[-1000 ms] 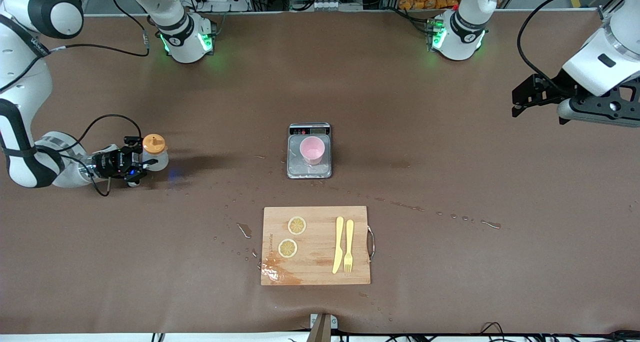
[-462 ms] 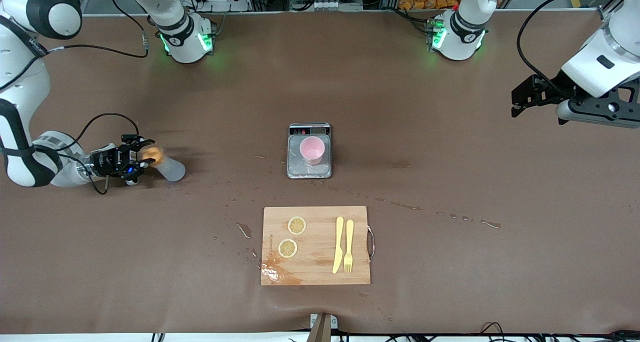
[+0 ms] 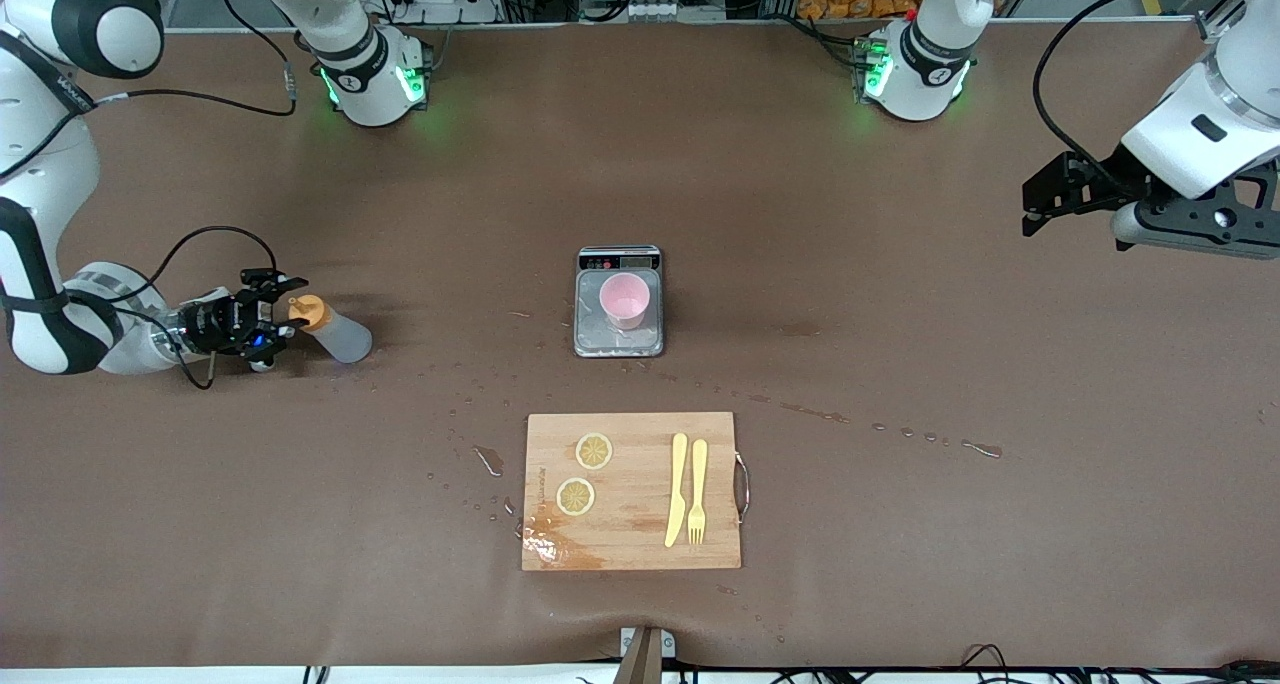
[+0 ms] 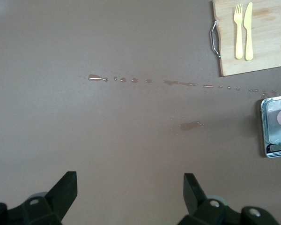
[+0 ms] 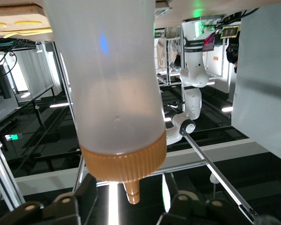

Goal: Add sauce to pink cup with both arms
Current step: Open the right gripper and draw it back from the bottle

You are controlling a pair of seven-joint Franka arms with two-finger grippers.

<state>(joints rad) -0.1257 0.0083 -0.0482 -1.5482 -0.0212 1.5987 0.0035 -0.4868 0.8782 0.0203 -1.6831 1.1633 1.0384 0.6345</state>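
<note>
Front view records the sauce (image 3: 333,334), upright a second ago, now toppled beside the spread, empty right gripper (image 3: 283,313), well apart from the pink cup (image 3: 625,301) on the scale (image 3: 619,339); left gripper (image 3: 1040,207) waits agape, so regrasping seems necessary.

From the front camera I get even, fairly bright overhead light on the brown matte counter (image 3: 900,364), with only soft, short shadows, such as the dark smear beside the toppled translucent squeeze bottle with the orange cap (image 3: 335,332). Green indicator lamps glow at both arm bases and tint the surface around them. Small wet droplets (image 3: 930,436) catch pale glints. The left wrist picture is dimmer and flatter, and the steel scale (image 4: 276,125) shines at its edge. In the right wrist picture the bottle (image 5: 113,93) fills the frame, softly focused, carrying a blue reflected spot, while bright strip lights glare in the background.
</note>
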